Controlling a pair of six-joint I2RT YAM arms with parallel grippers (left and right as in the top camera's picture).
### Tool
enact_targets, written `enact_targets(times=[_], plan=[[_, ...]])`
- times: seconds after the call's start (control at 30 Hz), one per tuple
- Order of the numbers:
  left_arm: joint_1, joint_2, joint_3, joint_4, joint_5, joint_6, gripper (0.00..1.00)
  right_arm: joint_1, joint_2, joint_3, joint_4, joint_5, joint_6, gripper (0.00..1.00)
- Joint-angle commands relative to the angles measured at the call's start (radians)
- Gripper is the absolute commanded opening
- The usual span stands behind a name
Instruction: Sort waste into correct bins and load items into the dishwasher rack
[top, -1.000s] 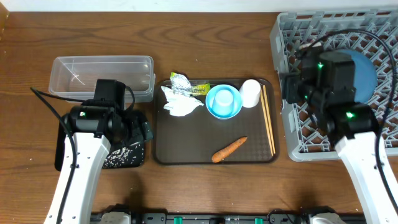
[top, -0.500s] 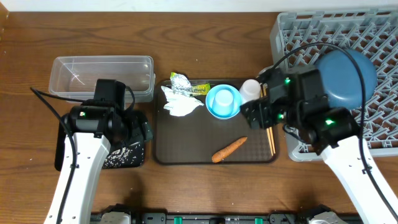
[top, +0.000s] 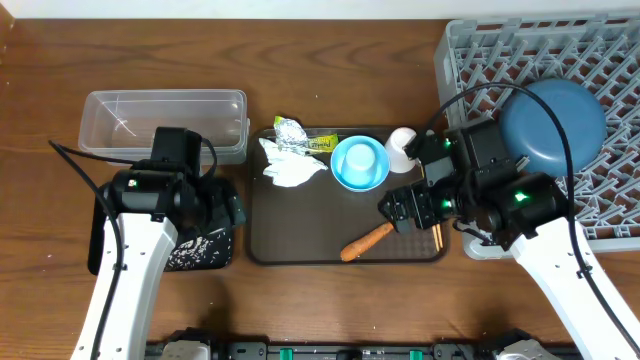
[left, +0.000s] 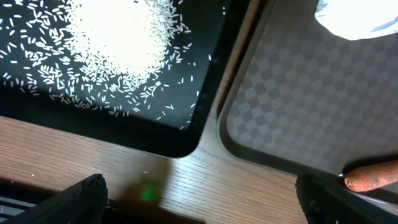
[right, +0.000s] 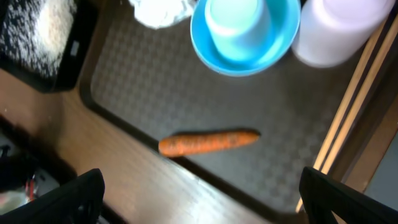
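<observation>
Overhead layout, twelve o'clock at the far edge. The brown serving tray (top: 300, 245) lies at the middle of the tabletop (top: 350, 60). On it:
- the crumpled white tissue (top: 290, 168) and the green-yellow foil wrapper (top: 300, 135) toward ten o'clock
- the small light-blue bowl (top: 343, 178), with the pale-blue cup (top: 362, 158) inside it, near twelve
- the white cup (top: 401, 146) at one
- the carrot (top: 362, 242) at five
- the wooden chopsticks (right: 348, 118) along the three o'clock rim

The right gripper (top: 405, 208) hovers at the carrot's three o'clock end, its fingers (right: 68, 199) spread wide and grasping nothing. The left gripper (left: 202, 194), its fingers likewise released and empty, hangs over the five o'clock corner of the black tray (left: 174, 127), which carries the rice grains (left: 118, 37). The clear tub (top: 120, 115) lies at the black tray's twelve o'clock. The dark-blue bowl (top: 552, 125) rests in the grey dishwasher rack (top: 470, 50), at the serving tray's two o'clock.
</observation>
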Motion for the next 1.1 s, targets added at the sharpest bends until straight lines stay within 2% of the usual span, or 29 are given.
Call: enact_targets(times=[0.0,0.03,0.1,0.17,0.3,0.4,0.43,0.5,0.57,0.73,0.97,1.07], plan=[[0.006,-0.009,0.012,-0.004,-0.004,0.002,0.99,0.023,0.005,0.009,-0.026,-0.017,0.005,0.98],[0.006,-0.009,0.012,-0.004,-0.005,0.002,1.0,0.023,0.005,0.009,-0.034,-0.017,0.005,0.87],[0.006,-0.009,0.012,-0.004,-0.005,0.002,1.0,0.023,0.005,0.009,-0.042,-0.017,0.005,0.56],[0.006,-0.009,0.012,-0.004,-0.005,0.002,0.99,0.023,0.005,0.009,-0.052,-0.016,0.005,0.01],[0.006,-0.009,0.012,-0.004,-0.005,0.002,1.0,0.021,0.005,0.009,-0.063,-0.006,0.004,0.01],[0.006,-0.009,0.012,-0.004,-0.004,0.002,1.0,0.021,0.005,0.009,-0.062,0.023,0.004,0.27],[0.006,-0.009,0.012,-0.004,-0.004,0.002,1.0,0.021,0.005,0.009,-0.062,0.026,0.004,0.44],[0.006,-0.009,0.012,-0.004,-0.005,0.002,1.0,0.021,0.005,0.009,-0.061,0.026,0.004,0.99],[0.006,-0.009,0.012,-0.002,-0.005,0.002,1.0,0.021,0.005,0.009,-0.061,0.026,0.004,0.99],[0.006,-0.008,0.012,0.199,-0.004,-0.003,0.99,0.021,0.005,0.009,-0.062,0.023,0.005,0.99],[0.005,-0.007,0.012,0.356,0.02,-0.013,1.0,0.021,0.005,0.009,-0.062,0.022,0.005,0.99],[-0.016,0.011,0.012,0.403,0.123,-0.014,0.79,0.021,0.005,0.009,-0.062,0.021,0.005,0.99]])
